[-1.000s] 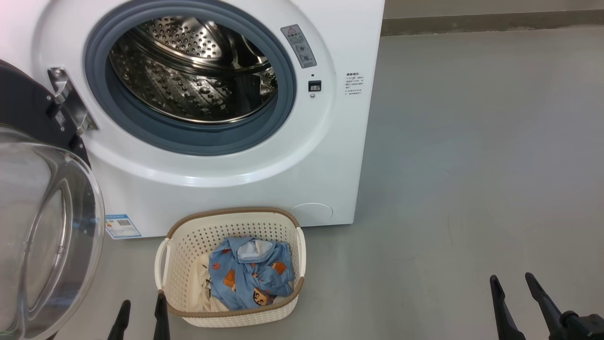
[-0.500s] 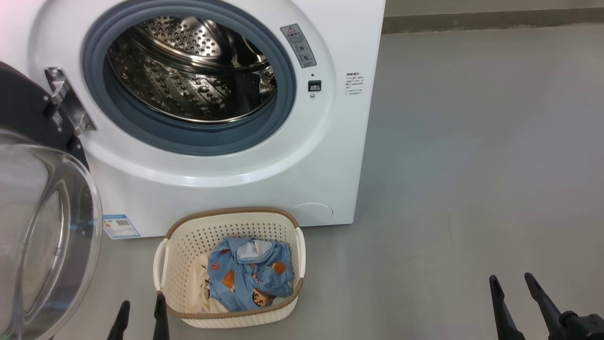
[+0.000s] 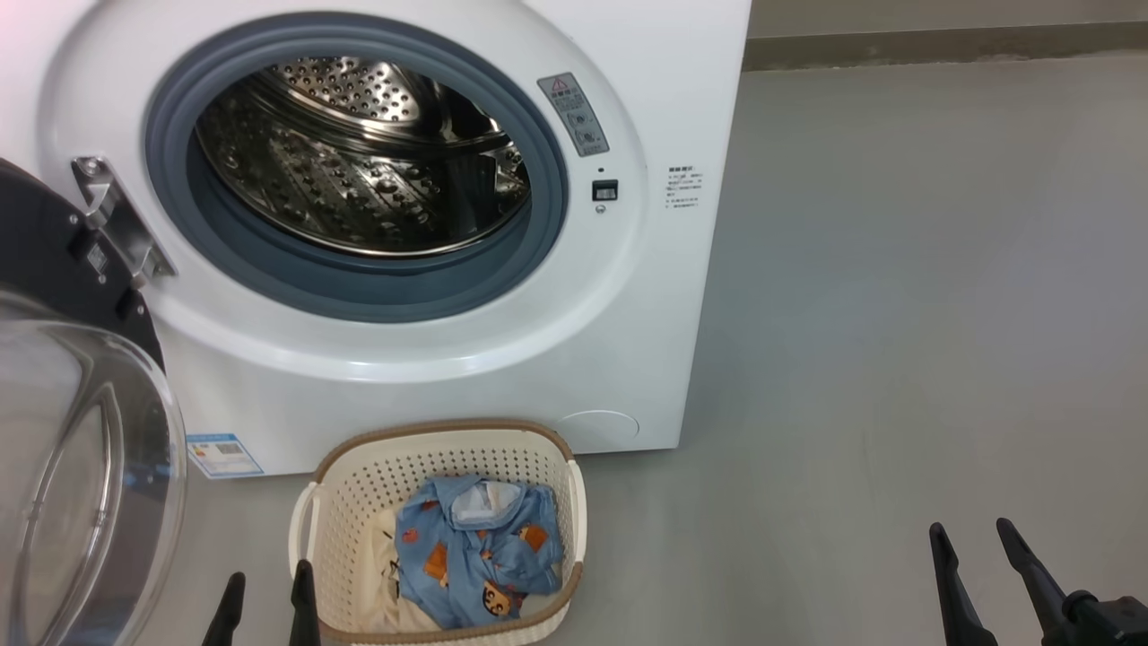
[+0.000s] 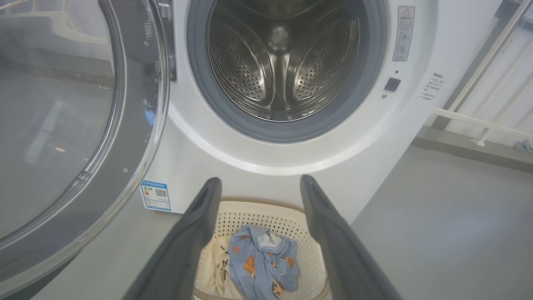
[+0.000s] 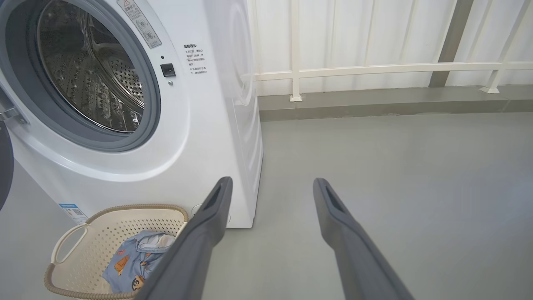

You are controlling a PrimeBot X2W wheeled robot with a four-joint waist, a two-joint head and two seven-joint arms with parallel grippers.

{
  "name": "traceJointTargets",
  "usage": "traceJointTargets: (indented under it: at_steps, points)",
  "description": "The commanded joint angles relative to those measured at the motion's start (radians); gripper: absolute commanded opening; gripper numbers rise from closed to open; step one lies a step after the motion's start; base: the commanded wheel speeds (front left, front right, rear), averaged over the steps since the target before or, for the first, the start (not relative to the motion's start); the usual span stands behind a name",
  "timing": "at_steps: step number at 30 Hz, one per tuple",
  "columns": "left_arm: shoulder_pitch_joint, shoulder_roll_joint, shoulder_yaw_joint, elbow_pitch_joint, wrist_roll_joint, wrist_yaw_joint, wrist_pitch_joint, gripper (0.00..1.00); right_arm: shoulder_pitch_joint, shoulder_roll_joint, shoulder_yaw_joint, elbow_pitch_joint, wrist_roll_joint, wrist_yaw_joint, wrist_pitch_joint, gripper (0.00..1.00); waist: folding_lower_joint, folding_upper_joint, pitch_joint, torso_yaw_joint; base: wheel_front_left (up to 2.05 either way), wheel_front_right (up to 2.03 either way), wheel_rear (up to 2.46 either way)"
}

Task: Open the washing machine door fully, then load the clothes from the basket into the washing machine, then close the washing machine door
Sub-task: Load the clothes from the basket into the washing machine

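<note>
A: What stands farthest left?

B: The washing machine door (image 3: 72, 449). It is swung out on its hinge (image 3: 112, 215), and its clear glass bowl bulges toward the head camera.

A: And the left gripper?

B: The left gripper (image 3: 269, 574) sits low, just left of the basket (image 3: 448, 458). Its two dark fingers are spread wide and hold nothing. In the left wrist view the basket shows between them.

A: Where are the task's things?

B: The basket stands on the grey floor (image 3: 897, 314), right in front of the washing machine (image 3: 430, 377) and below the drum opening. The blue label (image 3: 224, 455) is near its left corner. The clothes (image 3: 475, 552) lie inside it. A light-blue garment with orange and brown figures is on top, and a cream-white garment (image 3: 386, 574) with black marks lies along its left side.

A: And the machine itself?

B: Its mouth is uncovered. The grey gasket (image 3: 359, 292) rings the steel drum (image 3: 359, 170), whose perforated wall catches the light.

A: What is on the right?

B: The right gripper (image 3: 970, 528) is at the lower right, well apart from the basket and over the floor. Its fingers are also spread wide and hold nothing. In the right wrist view a white railing (image 5: 374, 68) runs along the wall behind.
</note>
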Motion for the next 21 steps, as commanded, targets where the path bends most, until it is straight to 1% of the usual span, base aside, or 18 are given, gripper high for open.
traceJointTargets:
  at_steps: [1, 5, 21]
  points:
    - [-0.022, 0.009, 0.035, -0.019, 0.008, 0.007, -0.006, 1.00, -0.031, -0.019, 0.021, -0.023, 0.007, 0.002, -0.012, 1.00, 0.0000, 0.0000, 0.000, 0.000, 0.57, -0.93, 0.37]
    - [-0.023, 0.009, 0.032, -0.025, 0.014, 0.009, -0.006, 1.00, -0.032, -0.020, 0.020, -0.023, 0.007, 0.002, -0.012, 1.00, 0.0000, 0.0000, 0.003, 0.000, 0.27, -0.28, 0.01]
    - [-0.026, 0.009, 0.032, -0.029, 0.010, 0.012, -0.006, 1.00, -0.037, -0.020, 0.023, -0.021, 0.009, 0.002, -0.012, 1.00, 0.0000, 0.0000, 0.015, -0.001, 0.00, 0.00, 0.00]
